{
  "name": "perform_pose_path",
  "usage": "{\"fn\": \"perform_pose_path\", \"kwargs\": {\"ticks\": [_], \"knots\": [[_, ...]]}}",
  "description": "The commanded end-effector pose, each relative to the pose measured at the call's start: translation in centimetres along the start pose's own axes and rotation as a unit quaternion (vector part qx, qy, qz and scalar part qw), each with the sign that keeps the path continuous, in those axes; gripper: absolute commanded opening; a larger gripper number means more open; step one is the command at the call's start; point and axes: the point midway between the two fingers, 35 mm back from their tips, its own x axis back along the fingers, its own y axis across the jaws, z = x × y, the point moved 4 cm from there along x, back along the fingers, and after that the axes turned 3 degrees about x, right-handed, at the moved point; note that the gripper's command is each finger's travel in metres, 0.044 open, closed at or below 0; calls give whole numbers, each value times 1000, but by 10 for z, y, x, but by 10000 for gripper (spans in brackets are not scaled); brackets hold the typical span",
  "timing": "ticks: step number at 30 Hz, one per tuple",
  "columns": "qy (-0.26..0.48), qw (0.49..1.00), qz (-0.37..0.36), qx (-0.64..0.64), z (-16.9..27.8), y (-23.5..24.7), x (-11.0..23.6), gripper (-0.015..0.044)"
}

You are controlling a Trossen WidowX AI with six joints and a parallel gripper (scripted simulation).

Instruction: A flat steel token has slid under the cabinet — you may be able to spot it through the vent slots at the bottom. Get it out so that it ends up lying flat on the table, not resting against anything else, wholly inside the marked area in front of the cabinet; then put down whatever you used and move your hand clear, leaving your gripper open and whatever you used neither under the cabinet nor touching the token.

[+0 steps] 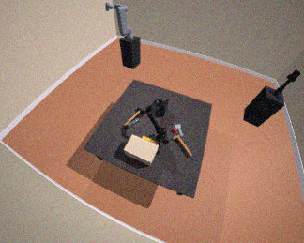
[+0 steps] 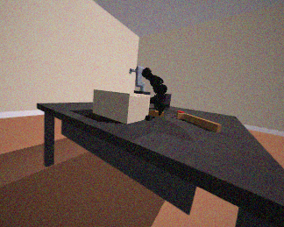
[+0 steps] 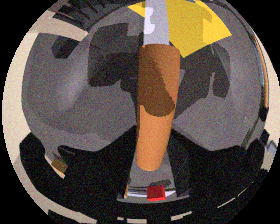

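My gripper (image 1: 163,142) (image 3: 151,129) is shut on the orange handle (image 3: 157,90) of a tool. Its pale steel blade (image 3: 159,32) extends forward across the yellow marked area (image 1: 147,138) (image 3: 197,22) and out of the top of the wrist view. I cannot tell whether the blade touches the table or how far it reaches. The beige cabinet (image 1: 141,149) (image 2: 117,106) stands beside the marked area; its pale edge (image 3: 60,29) shows at the upper left in the wrist view. The steel token is not visible.
A hammer with a wooden handle (image 1: 183,147) (image 2: 202,122) lies on the dark table (image 1: 187,109) (image 2: 152,137), with a small red block (image 1: 175,129) (image 2: 181,112) (image 3: 156,192) by its head. Another orange-handled tool (image 1: 131,118) lies on the arm's other side.
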Motion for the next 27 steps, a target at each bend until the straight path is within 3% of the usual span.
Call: {"fn": "perform_pose_path", "kwargs": {"ticks": [1,27], "knots": [[-2,1000,1,-2,-3,-5,-1,0],[-2,1000,2,-2,-1,-27,-2,0]]}}
